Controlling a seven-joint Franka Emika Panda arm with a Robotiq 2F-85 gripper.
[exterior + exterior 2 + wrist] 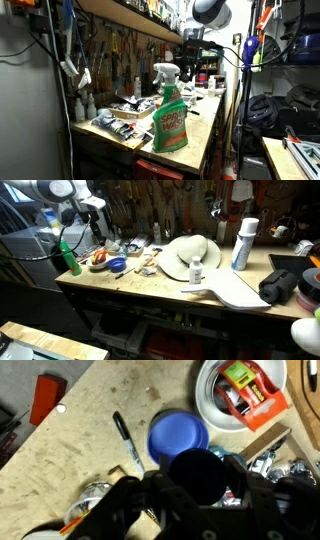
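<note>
One gripper [198,498]: it enters from the bottom edge of the wrist view, dark and blurred. In an exterior view [97,227] it hangs in the air, higher than the blue dish and a little to the left of it.
Tool state: the fingers are closed part of the way. They stand on both sides of a dark cup and hold it, so the jaws are only as wide as the cup.
Dark cup [200,472]: round, with its mouth facing the wrist camera. It covers the lower right edge of the blue dish in that view, and it is lifted clear of the bench.
Blue dish [176,434]: a round dish that lies flat on the wooden bench [90,420]. It also shows in an exterior view [117,265].
Black marker [127,440]: it lies just beside the blue dish, on its left in the wrist view, and does not touch it.
White bowl [212,408]: near the blue dish, up and to the right of it. An orange-red tape dispenser [252,400] with a green piece on top sits inside.
Red object [45,398]: well apart from the blue dish, at the far left by the bench edge.
Green spray bottle [170,118]: upright at the end of the bench. In an exterior view [65,258] it stands to the left of the blue dish.
Pale hat [190,255]: on the bench, well apart from the blue dish on its right.
</note>
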